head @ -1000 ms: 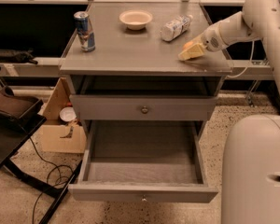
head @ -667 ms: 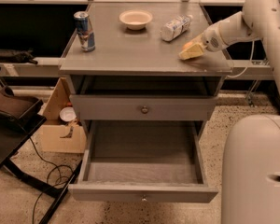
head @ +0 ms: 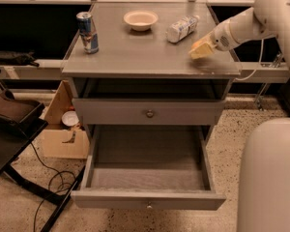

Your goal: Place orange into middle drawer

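Note:
The middle drawer (head: 147, 178) is pulled wide open at the bottom front of the grey cabinet. Its flat grey floor is bare, and its front panel carries a small round knob (head: 149, 206). My gripper (head: 201, 49) is pale yellow and sits low over the right front part of the cabinet top (head: 135, 52), at the end of my white arm (head: 241, 28). No orange shows anywhere in view; it may be hidden at the gripper.
On the cabinet top stand a blue drink can (head: 87, 32) at the left, a white bowl (head: 140, 20) at the back and a white plastic bottle (head: 181, 28) lying beside the gripper. A shut knobbed drawer (head: 149, 113) sits above the open one. A cardboard box (head: 63, 129) and cables lie on the floor at the left.

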Available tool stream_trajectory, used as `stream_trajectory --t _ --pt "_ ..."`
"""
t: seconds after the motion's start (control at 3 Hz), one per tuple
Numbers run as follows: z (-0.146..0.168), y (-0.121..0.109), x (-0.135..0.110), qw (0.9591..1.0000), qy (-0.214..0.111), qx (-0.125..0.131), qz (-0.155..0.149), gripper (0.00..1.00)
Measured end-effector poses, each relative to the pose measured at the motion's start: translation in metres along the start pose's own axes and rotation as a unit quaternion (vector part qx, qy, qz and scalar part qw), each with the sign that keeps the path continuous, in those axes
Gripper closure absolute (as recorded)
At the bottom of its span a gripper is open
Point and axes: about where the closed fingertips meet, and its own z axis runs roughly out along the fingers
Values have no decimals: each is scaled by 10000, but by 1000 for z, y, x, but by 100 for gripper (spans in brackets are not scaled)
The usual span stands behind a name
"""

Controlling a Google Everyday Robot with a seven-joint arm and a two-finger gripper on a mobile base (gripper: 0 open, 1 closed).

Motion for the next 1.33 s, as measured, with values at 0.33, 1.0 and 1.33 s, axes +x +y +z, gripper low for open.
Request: stream_trajectory --t 0.33,1.0,1.33 --pt "-70 9 -21 9977 -164 634 -165 100" --pt "-216 123 -94 9739 -1478 1596 -647 100" --pt "-179 178 -27 9849 -1412 967 -262 100"
